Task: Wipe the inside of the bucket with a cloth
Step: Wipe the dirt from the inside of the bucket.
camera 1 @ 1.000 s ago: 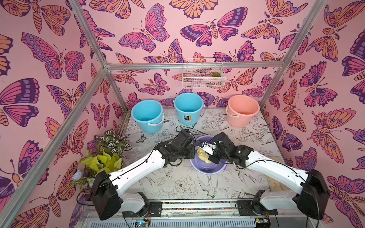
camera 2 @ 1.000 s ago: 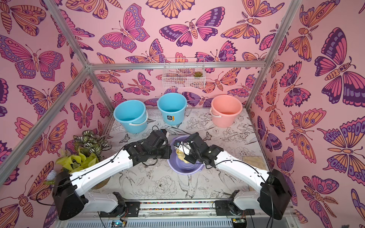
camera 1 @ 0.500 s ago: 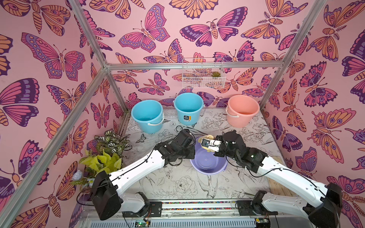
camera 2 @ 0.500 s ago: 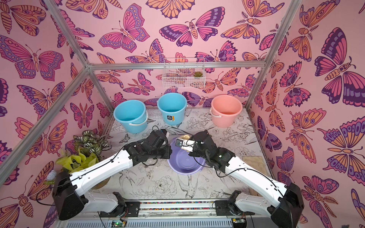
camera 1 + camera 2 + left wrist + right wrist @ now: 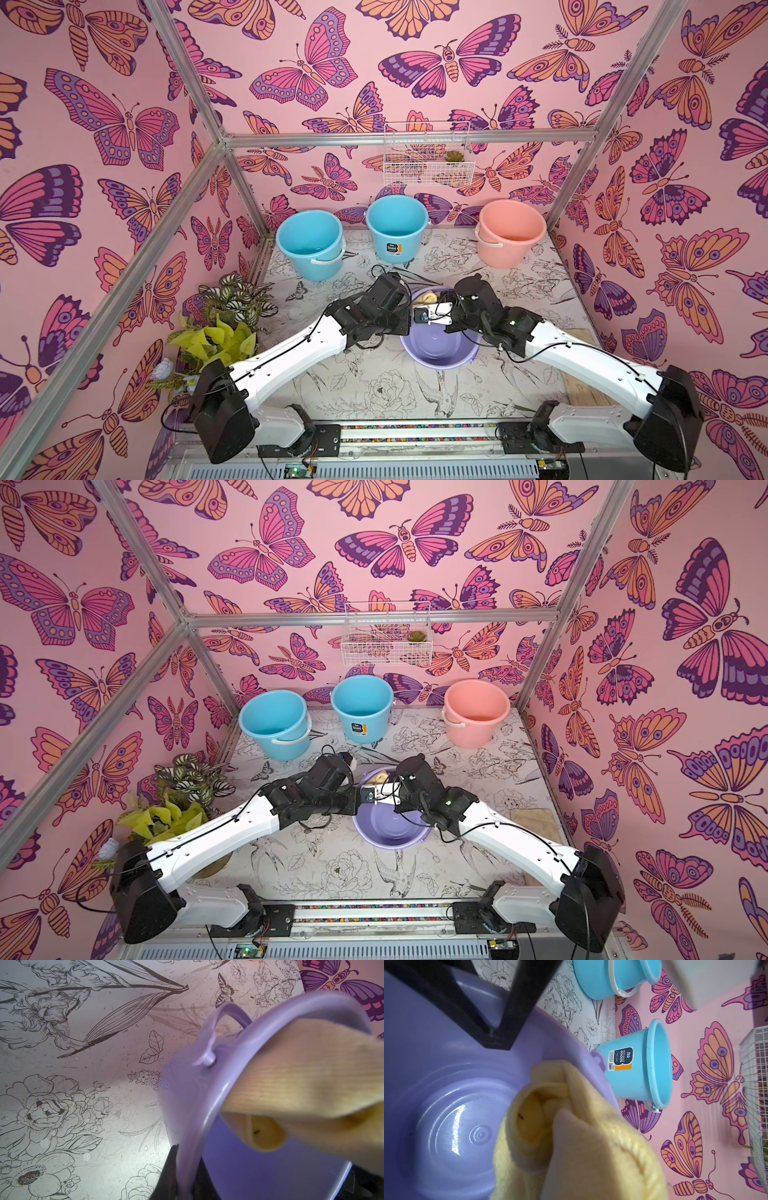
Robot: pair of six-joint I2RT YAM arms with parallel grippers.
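The bench (image 5: pixel 374 386), covered with a sheet of black line drawings of flowers, takes the whole floor between the pink butterfly walls. The left arm (image 5: pixel 286 357) and the right arm (image 5: pixel 582 361) reach from the near edge toward the middle and almost meet there. Some potted plants (image 5: pixel 224 316) stand at the left side of the bench. Along the far wall there are two sky-blue buckets (image 5: pixel 309 245), one at the far left and one with a dark label just right of it, and a salmon-pink bucket (image 5: pixel 509 232) at the far right. All three are well apart from the arms. The bucket (image 5: pixel 440 351), lavender, is in the middle of the bench between the two arms, with its mouth upward. In both top views its inner bottom is bare and shiny. The cloth (image 5: pixel 429 297), pale yellow and bunched, is at the far rim of the bucket. In the right wrist view its folds lie over this rim and hang partly inside. The left tool (image 5: pixel 185 1180) is closed on the left wall of the bucket, with one black finger outside the rim and one inside. The right tool (image 5: pixel 436 303) is at the far rim and grips the cloth. Its jaws are covered by the folds.
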